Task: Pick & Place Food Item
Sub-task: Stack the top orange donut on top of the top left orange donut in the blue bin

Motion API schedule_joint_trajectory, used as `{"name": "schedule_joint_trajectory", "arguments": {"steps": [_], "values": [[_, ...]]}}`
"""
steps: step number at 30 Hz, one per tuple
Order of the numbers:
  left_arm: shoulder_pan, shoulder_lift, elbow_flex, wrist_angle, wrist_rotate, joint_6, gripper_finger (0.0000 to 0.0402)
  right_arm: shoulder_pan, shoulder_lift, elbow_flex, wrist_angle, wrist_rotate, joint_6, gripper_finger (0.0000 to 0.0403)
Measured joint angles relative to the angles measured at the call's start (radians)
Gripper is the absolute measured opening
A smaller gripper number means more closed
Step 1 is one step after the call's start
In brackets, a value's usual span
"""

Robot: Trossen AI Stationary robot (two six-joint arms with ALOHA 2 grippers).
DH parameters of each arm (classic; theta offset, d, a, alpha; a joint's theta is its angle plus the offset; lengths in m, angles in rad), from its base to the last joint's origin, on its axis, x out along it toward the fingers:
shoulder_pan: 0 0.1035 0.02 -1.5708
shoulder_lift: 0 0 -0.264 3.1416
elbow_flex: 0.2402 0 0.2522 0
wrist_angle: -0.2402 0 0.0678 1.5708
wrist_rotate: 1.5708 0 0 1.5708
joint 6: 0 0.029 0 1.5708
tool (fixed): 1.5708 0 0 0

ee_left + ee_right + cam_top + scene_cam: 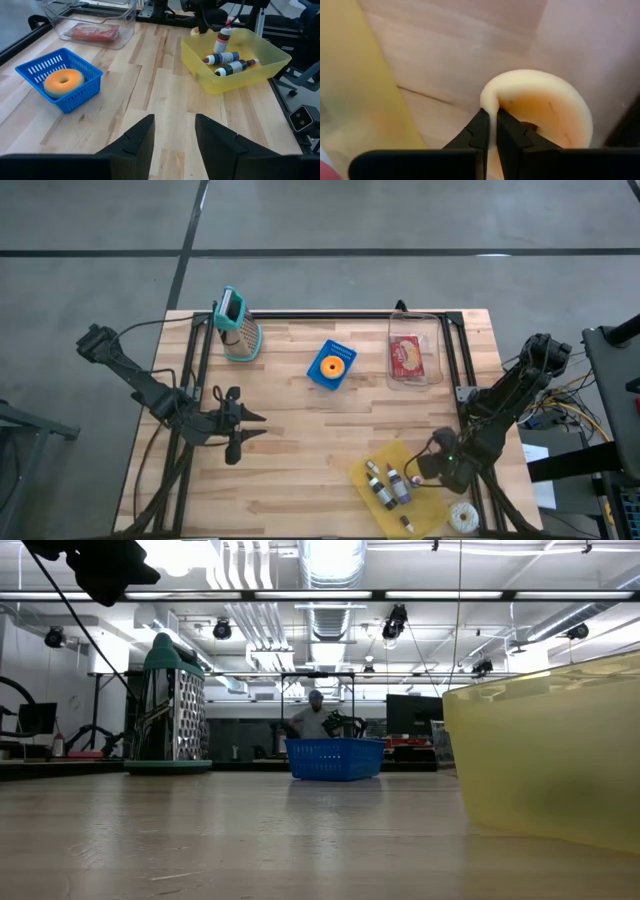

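Observation:
My right gripper (492, 131) is shut on a cream-coloured soft ring, a doughnut (545, 107). It stands at the table's near right (433, 467), beside the yellow bin (372, 470), and hides the doughnut in the high view. An orange doughnut (63, 81) lies in a blue basket (318, 376) at the table's middle. A red food item (407, 355) lies in a clear tray (432, 340) at the far right. My left gripper (172, 145) hovers open at the table's left (255, 427) with nothing between its fingers. My right gripper pinches the cream doughnut's rim (492, 102) between its two fingers, one finger outside the ring and the other (510, 132) at its hole. The fingers point down from above. The soft rim is squeezed thin and dented where they meet. Whether the doughnut is clear of the table, I cannot tell.
The yellow bin (235, 80) holds several small bottles (227, 62). A white ring-shaped thing (462, 515) lies near the front right corner. A teal-framed grater (238, 330) stands at the far left. Black frame rails (455, 370) run along the table's sides. A person shows in the room beyond.

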Motion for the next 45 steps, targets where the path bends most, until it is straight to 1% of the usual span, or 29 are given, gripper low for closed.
{"name": "schedule_joint_trajectory", "arguments": {"steps": [2, 7, 14, 19, 22, 27, 33, 43, 45], "values": [[0.000, 0.000, 0.000, 0.000, -0.001, 0.000, 0.0149, 0.000, 0.000, 0.000, -0.003, 0.031, -0.002, 0.0019], [0.000, 0.000, 0.000, 0.000, -0.002, 0.000, 0.0149, -0.001, -0.001, 0.001, -0.023, 0.067, 0.013, 0.0019], [0.000, 0.000, 0.000, 0.000, -0.046, 0.001, 0.0149, -0.003, -0.001, 0.001, -0.024, 0.238, 0.009, 0.0019], [0.000, 0.000, 0.000, 0.000, -0.050, 0.000, 0.0149, -0.003, -0.001, 0.001, -0.024, 0.309, 0.008, 0.0019], [0.000, 0.000, 0.000, 0.000, -0.051, 0.000, 0.0149, -0.003, -0.001, 0.001, -0.023, 0.385, 0.004, 0.0019], [0.000, 0.000, 0.000, 0.000, -0.052, 0.000, 0.0149, -0.003, -0.001, 0.001, -0.023, 0.604, -0.031, 0.0019], [0.000, 0.000, 0.000, 0.000, -0.051, 0.000, 0.0149, -0.002, -0.001, 0.001, -0.038, 0.827, -0.048, 0.0019], [0.000, 0.000, 0.000, 0.000, -0.051, 0.000, 0.0149, -0.002, -0.001, 0.002, -0.037, 1.348, -0.181, 0.0019], [0.000, 0.000, 0.000, 0.000, -0.051, 0.000, 0.0149, -0.002, -0.001, 0.002, -0.031, 1.469, -0.199, 0.0019]]}}
